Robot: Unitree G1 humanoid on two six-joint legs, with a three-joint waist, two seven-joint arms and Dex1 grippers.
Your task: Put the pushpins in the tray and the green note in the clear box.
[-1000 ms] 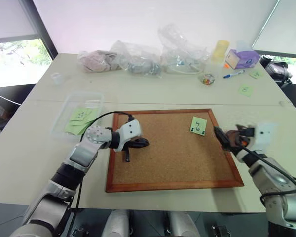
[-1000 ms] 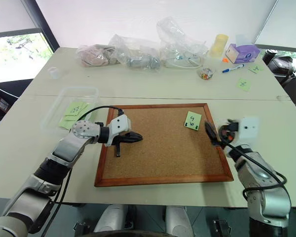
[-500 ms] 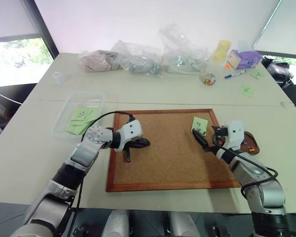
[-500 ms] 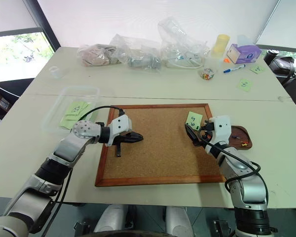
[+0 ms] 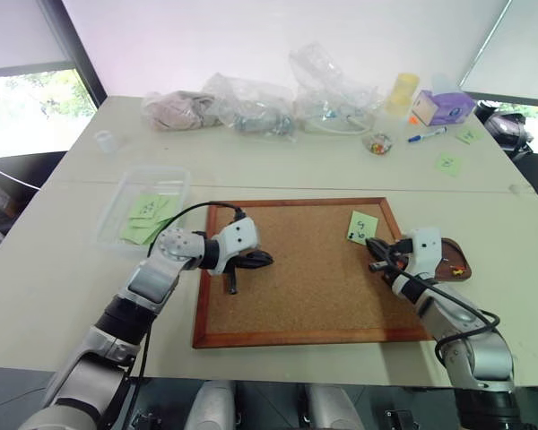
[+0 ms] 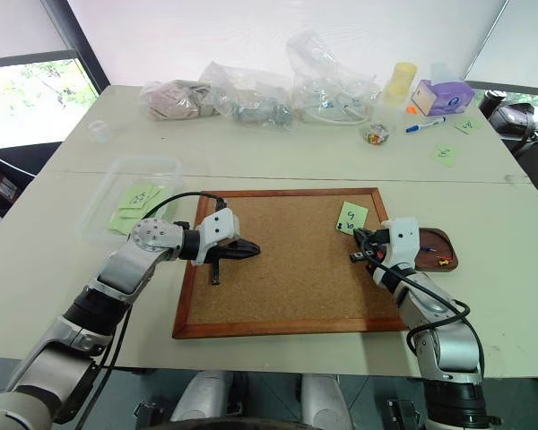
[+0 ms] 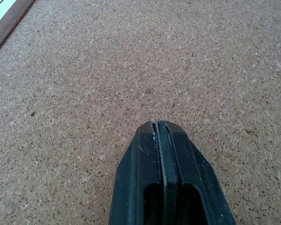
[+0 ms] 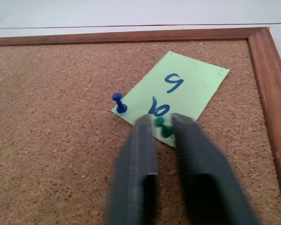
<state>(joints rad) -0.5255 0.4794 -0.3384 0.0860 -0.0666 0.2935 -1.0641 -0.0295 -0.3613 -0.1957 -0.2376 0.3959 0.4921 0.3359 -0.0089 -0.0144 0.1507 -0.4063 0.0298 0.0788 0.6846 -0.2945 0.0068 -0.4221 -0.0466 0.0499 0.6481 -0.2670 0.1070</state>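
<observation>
The green note [image 8: 178, 93], pinned near the far right corner of the cork board [image 5: 296, 269], bears two handwritten marks in blue-black ink: a "9" or "G" and, below it, one like a "6" or "b". Other green notes in the clear box [image 5: 130, 193] and on the desk's far right carry scribbles too small to read.

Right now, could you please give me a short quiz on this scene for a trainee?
1. True or false: the pinned note already lies in the clear box.
2. Which pin sits between the right gripper's fingers? A blue, B green, C red.
3. Fill in: over the board, the left gripper is ___.
Key: 1 false, it is on the board; 2 B, the green pin; 3 shut.
</observation>
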